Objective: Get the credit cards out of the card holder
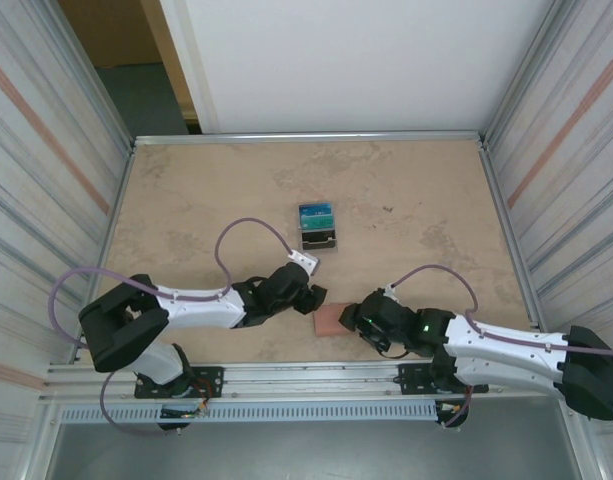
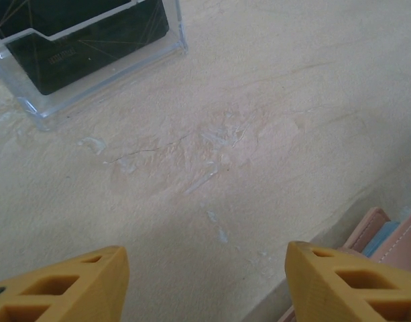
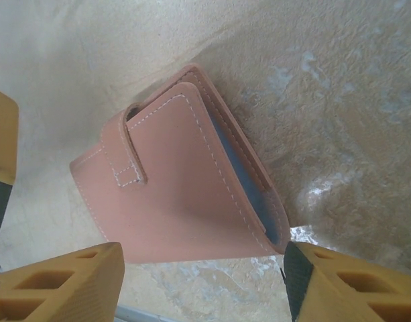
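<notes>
At the near edge of the tan table [image 1: 186, 190], the left gripper [image 2: 205, 268] and right gripper [image 3: 204, 268] both hang with jaws apart, holding nothing. The clear card stand [image 2: 91, 60] sits farther out. The salmon card holder [image 3: 185, 188] lies shut beneath the right gripper, its tab [image 3: 128, 151] fastened. A one-sided pinch could skid it away unopened.

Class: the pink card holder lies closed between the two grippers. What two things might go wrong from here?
1. The tab wraps over the closed card holder; if the right gripper closes its open jaws across it, they may clamp it shut.
2. The left gripper is open over bare table, the holder beside one finger; closing may just nudge it away.
</notes>
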Tool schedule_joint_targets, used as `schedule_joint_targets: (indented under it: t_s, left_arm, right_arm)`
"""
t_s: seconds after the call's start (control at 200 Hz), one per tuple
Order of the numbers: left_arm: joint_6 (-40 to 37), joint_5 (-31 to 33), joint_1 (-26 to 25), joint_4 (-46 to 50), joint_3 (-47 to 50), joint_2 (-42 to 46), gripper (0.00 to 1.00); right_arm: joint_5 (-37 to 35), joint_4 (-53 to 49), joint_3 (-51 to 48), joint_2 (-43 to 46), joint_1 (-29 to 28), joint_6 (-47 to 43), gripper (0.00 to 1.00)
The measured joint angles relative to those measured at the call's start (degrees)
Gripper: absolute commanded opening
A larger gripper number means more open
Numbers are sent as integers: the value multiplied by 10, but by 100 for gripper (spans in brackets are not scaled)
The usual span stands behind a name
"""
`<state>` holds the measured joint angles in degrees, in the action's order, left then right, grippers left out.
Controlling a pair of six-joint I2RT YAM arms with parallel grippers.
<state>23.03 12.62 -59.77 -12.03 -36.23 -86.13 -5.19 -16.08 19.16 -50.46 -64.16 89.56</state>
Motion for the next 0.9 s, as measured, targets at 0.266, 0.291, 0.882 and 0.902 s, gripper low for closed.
schedule_joint_targets:
  t_s: [0.266, 0.291, 0.882, 0.902]
  left_arm:
    - [9, -17, 0, -2, -2, -14, 55]
    - [10, -20, 0, -2, -2, -14, 55]
    - [59, -47, -7, 18, 31, -4, 36]
    - [60, -47, -7, 20, 33, -2, 36]
  right_arm:
    - [22, 42, 0, -52, 2, -2, 63]
    - [24, 46, 0, -57, 3, -2, 63]
    - [71, 67, 32, -107, 104, -93, 55]
    - [73, 67, 35, -109, 108, -96, 55]
